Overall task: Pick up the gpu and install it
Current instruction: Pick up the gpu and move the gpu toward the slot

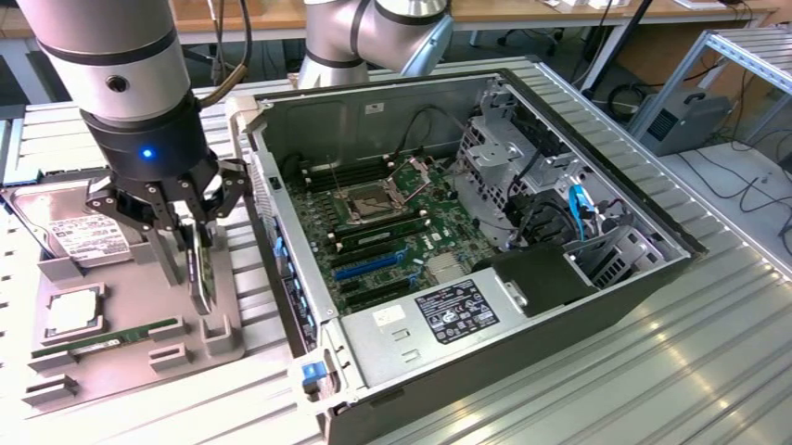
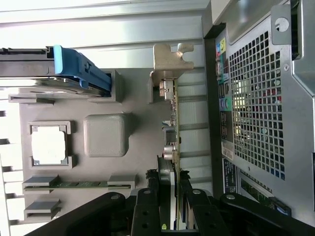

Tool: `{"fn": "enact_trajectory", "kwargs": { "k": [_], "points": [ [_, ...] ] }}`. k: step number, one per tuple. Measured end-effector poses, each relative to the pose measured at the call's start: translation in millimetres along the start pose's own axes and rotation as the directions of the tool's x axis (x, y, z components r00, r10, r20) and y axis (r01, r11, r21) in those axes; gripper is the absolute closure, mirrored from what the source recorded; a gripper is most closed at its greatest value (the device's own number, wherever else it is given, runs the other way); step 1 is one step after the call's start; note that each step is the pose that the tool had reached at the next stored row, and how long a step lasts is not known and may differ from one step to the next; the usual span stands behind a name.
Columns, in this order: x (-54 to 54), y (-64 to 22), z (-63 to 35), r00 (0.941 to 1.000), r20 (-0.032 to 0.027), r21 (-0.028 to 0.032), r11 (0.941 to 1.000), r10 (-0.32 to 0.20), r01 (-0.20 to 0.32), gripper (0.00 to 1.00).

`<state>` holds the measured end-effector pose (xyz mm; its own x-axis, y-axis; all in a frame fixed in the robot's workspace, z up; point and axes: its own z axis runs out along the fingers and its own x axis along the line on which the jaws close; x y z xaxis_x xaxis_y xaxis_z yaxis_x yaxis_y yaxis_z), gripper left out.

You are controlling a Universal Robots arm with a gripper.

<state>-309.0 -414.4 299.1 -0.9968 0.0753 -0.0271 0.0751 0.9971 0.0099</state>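
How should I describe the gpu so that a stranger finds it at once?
Start at the open computer case; a grey tray lies beside it, on the exterior view's left. The gpu stands there under the end effector. Unlike the silver hard drive and low green memory stick, it is a tall dark card with a pale bracket.

Hung straight down at the exterior view's left as a thick grey arm (image 1: 106, 56), with another grey joint of it bent across farther back. Ended in a black wrist (image 1: 148, 153) with a small blue light lit on its side. Pointed the gripper (image 1: 192, 236) downward, black linkages spread wide at the top and drawn in toward the tips. Held the gpu (image 1: 199, 273) pinched at its upper edge, one of the fingers (image 2: 147, 214) pressed on each flat side, the card on edge between them.
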Motion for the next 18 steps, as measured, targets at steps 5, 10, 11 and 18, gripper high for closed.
{"fn": "enact_trajectory", "kwargs": {
  "k": [5, 10, 11, 18],
  "points": [
    [0.0, 0.0, -2.1, 1.0000, 0.0000, 0.0000, 1.0000, 0.000, 0.000, 0.73],
    [-0.1, 0.0, -4.3, 1.0000, -0.0001, 0.0000, 1.0000, 0.000, 0.000, 0.73],
    [-0.1, 0.0, -4.7, 1.0000, 0.0000, 0.0001, 1.0000, 0.000, 0.000, 0.73],
    [-0.2, 0.1, -7.5, 1.0000, 0.0000, 0.0000, 1.0000, 0.000, 0.000, 0.73]
  ]
}}
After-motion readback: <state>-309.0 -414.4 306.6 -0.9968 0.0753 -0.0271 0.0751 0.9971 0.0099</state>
